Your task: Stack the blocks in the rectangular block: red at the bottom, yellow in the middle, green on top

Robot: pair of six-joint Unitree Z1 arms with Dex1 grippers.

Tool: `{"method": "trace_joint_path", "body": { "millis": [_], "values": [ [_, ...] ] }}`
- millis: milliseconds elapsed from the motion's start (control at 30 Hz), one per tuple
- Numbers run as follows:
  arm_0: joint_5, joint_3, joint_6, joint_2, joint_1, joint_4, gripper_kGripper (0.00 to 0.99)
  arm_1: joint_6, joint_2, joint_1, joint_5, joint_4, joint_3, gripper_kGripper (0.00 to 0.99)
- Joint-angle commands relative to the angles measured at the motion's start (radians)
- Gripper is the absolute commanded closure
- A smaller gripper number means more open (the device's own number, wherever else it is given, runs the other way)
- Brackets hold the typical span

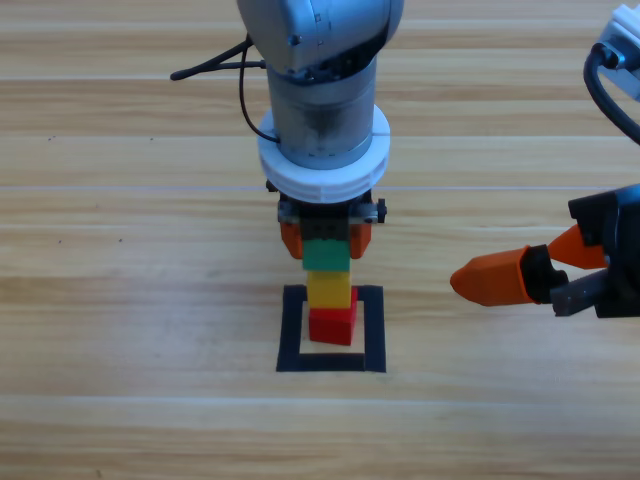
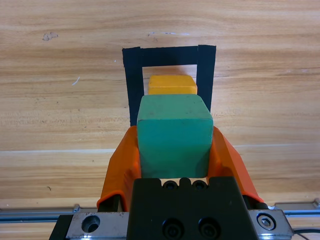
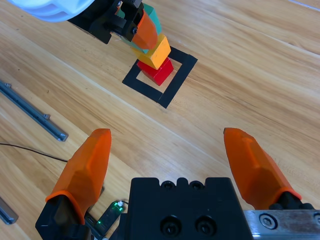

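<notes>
Clamped between the left gripper's [image 1: 326, 238] jaws, green cube [image 1: 326, 254] atop yellow cube [image 1: 329, 289], itself on red cube [image 1: 333, 326] inside the black tape square [image 1: 291, 332] on the wooden table [image 1: 130, 300], with the right gripper [image 1: 500, 277] parked at the right edge, jaws wide apart and empty.

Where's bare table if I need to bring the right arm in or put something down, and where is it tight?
Bare wood lies left of the tape square and along the near edge below it. Between the square and the open right gripper is a clear strip. Crowded: the square itself, with red cube, yellow cube, green cube and left gripper above.
</notes>
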Motion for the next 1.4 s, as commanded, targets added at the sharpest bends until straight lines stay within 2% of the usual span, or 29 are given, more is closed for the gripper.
{"method": "trace_joint_path", "body": {
  "millis": [33, 1233, 1333, 1400],
  "values": [
    [-0.005, 0.019, -0.011, 0.046, -0.018, 0.003, 0.932, -0.009, -0.03, -0.001, 0.014, -0.011, 0.031, 0.0],
    [-0.004, 0.013, -0.013, 0.076, -0.018, -0.009, 0.918, -0.02, -0.021, -0.001, 0.014, -0.02, 0.036, 0.0],
    [-0.004, 0.005, -0.013, 0.074, -0.019, -0.009, 0.82, -0.021, -0.021, -0.001, 0.014, -0.022, 0.036, 0.0],
    [-0.002, -0.003, -0.013, 0.077, -0.024, -0.009, 0.596, -0.029, -0.021, -0.001, 0.014, -0.022, 0.037, 0.0]
  ]
}}
